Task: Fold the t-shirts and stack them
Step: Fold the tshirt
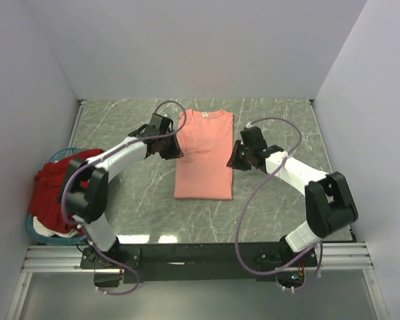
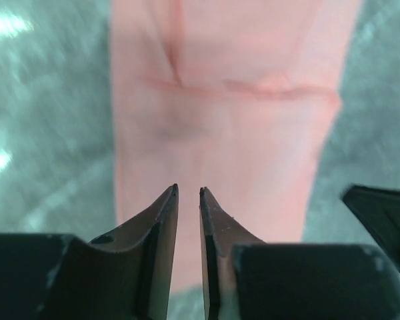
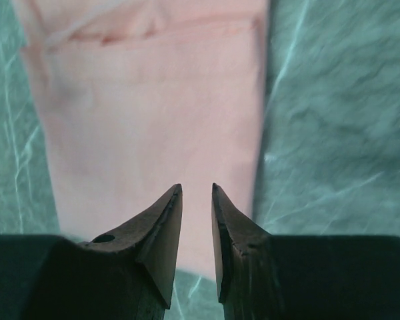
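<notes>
Green marble table (image 1: pixel 280 127): we find both jaw pairs slightly parted and empty, left gripper (image 2: pixel 188 193) and right gripper (image 3: pixel 197 190) flanking the salmon-pink t-shirt (image 1: pixel 203 163), folded lengthwise at centre. At nine o'clock the dark red t-shirt (image 1: pixel 53 190) lies heaped in the teal basket (image 1: pixel 37 230); we judge most of the task left.
</notes>
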Controlling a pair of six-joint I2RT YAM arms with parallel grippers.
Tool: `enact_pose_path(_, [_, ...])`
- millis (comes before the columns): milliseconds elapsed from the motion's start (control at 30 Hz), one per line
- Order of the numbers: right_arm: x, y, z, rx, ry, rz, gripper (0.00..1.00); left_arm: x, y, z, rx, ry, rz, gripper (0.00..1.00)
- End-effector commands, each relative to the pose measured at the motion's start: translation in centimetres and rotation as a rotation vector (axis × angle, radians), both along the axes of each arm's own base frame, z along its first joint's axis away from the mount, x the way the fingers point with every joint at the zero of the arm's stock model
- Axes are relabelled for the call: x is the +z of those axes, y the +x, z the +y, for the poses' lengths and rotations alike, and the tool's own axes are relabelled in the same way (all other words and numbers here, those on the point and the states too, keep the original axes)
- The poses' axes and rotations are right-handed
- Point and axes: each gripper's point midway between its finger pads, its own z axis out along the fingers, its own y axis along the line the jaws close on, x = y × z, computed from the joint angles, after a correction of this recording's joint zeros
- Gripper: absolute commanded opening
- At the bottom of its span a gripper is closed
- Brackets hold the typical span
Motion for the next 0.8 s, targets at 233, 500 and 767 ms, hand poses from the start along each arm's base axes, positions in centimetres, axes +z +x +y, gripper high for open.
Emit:
enact_pose_path(233, [-2.7,-7.4,3.0,0.066,0.061,0.014,0.32,-1.9,-10.6,-3.3,-0.06,-0.103,0.012,0.23])
enact_pose_path(500, [-5.6,-10.0,1.5,0.056,0.046,0.069,0.32,-6.7,-14.0,-2.1,-0.052,-0.088,0.099,0.2])
enact_pose_path(767, [-3.0,-10.5,0.1,0.025,0.048,0.008,0.32,-2.3,-13.9,-0.9,-0.042,-0.071,0.017,0.29])
